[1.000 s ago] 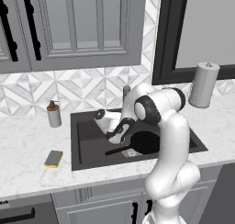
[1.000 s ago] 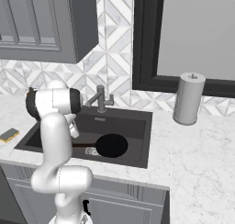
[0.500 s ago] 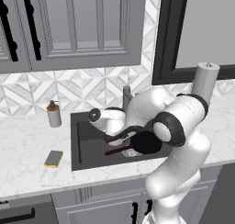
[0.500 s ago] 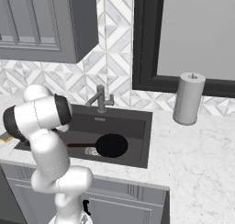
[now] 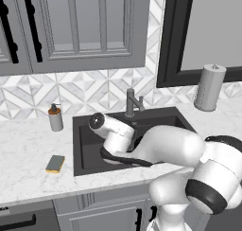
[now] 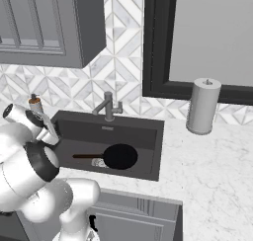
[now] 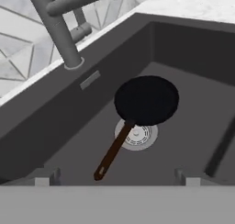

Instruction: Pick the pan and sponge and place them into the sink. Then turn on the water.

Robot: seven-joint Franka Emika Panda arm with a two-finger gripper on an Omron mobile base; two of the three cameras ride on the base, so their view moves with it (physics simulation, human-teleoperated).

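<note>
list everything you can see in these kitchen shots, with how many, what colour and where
pan: one, black with brown handle, lying in the sink over the drain
sink: one, dark grey, set in the counter
faucet: one, grey, behind the sink, no water running
sponge: one, yellow with grey-green top, on the counter left of the sink
soap dispenser: one, grey with brown top, on the counter by the backsplash
paper towel roll: one, grey-white, upright on the counter right of the sink
cabinets: grey, above the counter
gripper: one, open, empty, above the sink
</note>
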